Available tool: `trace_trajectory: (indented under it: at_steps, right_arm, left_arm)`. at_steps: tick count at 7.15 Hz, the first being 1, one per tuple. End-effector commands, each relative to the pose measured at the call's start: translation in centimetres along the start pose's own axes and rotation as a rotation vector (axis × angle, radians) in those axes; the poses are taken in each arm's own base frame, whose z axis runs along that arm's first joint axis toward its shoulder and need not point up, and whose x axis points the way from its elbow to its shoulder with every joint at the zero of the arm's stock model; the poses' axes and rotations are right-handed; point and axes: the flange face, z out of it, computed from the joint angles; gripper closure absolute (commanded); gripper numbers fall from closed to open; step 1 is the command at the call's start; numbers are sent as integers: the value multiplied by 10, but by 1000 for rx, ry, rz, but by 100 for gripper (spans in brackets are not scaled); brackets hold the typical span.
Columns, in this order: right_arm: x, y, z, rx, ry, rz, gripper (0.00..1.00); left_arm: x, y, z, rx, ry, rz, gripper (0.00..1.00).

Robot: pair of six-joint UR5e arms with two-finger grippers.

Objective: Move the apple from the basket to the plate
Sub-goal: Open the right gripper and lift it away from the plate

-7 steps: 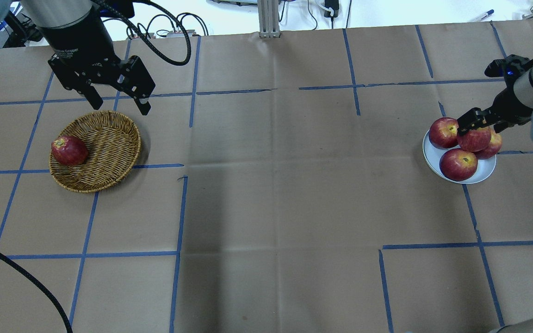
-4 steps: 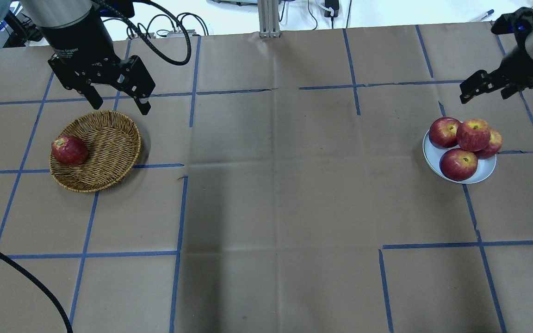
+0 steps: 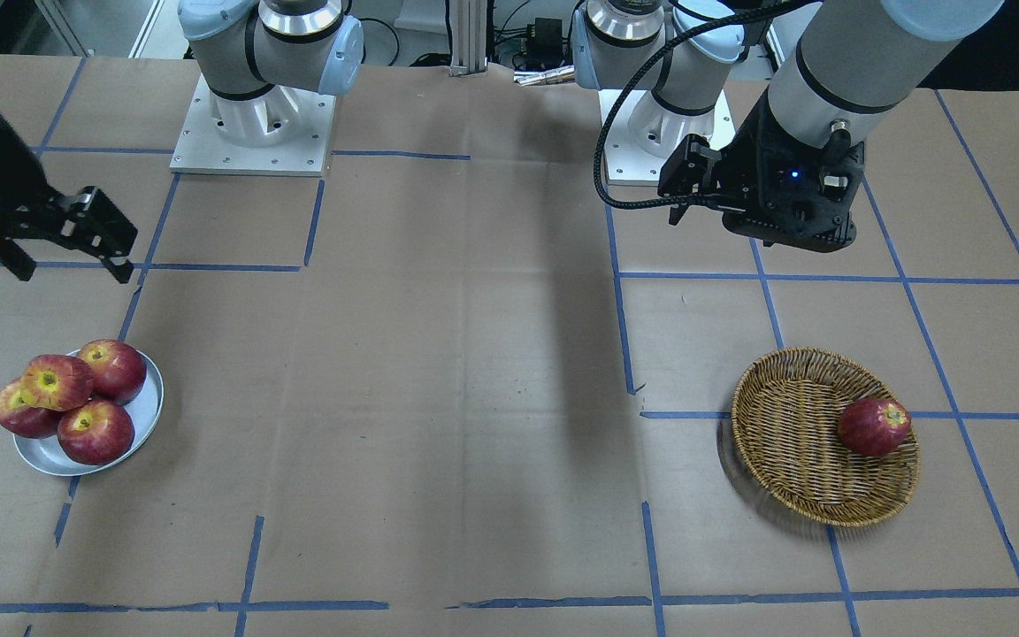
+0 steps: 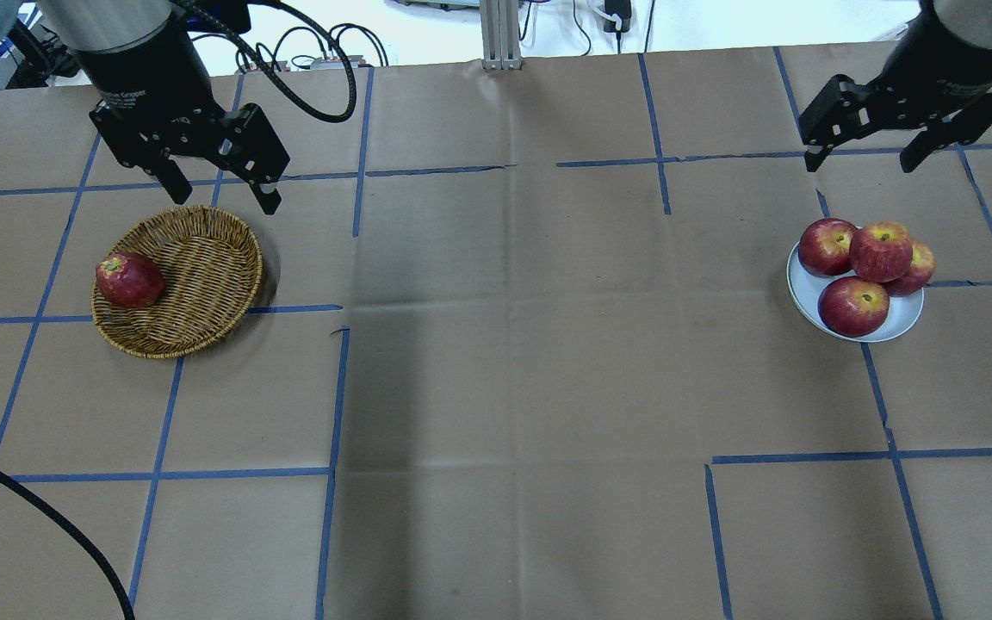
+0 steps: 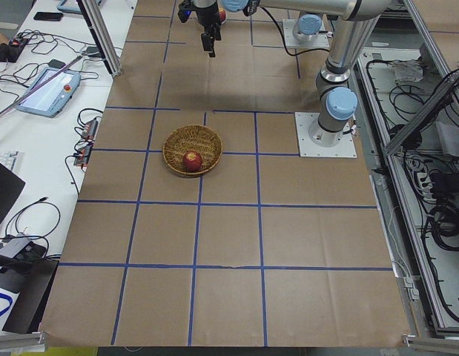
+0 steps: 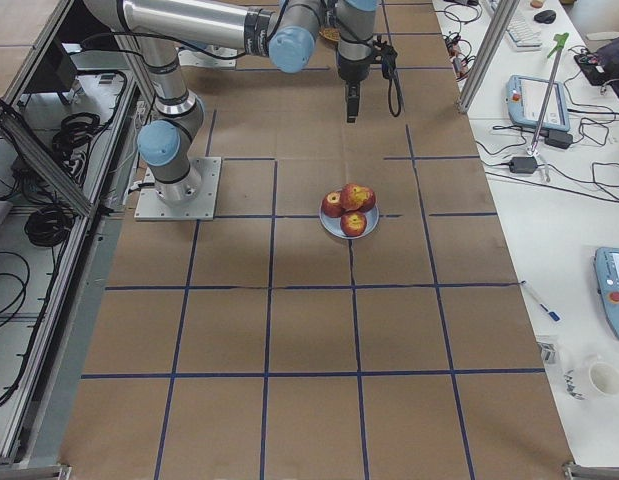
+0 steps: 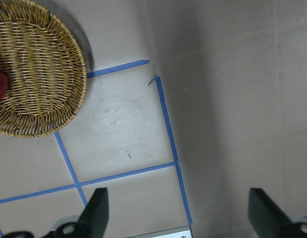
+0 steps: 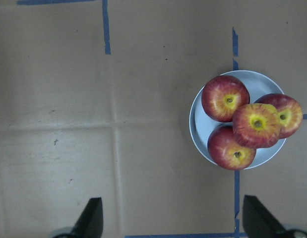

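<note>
The apple (image 4: 881,250), red with a big yellow patch, rests on top of three other red apples on the silvery plate (image 4: 907,317) at the right. It also shows in the right wrist view (image 8: 257,125). My right gripper (image 4: 858,162) is open and empty, well above and behind the plate. The wicker basket (image 4: 203,258) at the left holds one uniformly dark red apple (image 4: 128,280). My left gripper (image 4: 225,198) is open and empty, above the basket's near rim.
Brown paper with blue tape lines covers the table (image 4: 505,344). The two arm bases (image 3: 253,115) stand at the robot's side of the table. Cables and devices lie beyond the table's far edge (image 4: 315,52).
My right gripper let go of the yellow-patched apple on the pile, then rose and drew back from the plate. The left arm, the basket and its apple have not moved.
</note>
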Motion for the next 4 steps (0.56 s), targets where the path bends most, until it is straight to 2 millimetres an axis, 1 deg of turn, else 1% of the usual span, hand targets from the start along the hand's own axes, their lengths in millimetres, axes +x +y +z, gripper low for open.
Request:
trace_trajectory:
  at_steps: [1, 2, 3, 4]
  right_arm:
    - [-74, 22, 0, -29, 27, 8, 0]
    - [-69, 21, 3, -33, 49, -4, 0]
    - [-69, 26, -4, -19, 48, -3, 0]
    - [-67, 27, -5, -15, 49, -3, 0]
  left_arm:
    - [0, 1, -1, 1, 0, 0, 1]
    - [0, 1, -1, 1, 0, 0, 1]
    - [0, 1, -1, 1, 0, 0, 1]
    - [0, 1, -1, 1, 0, 0, 1]
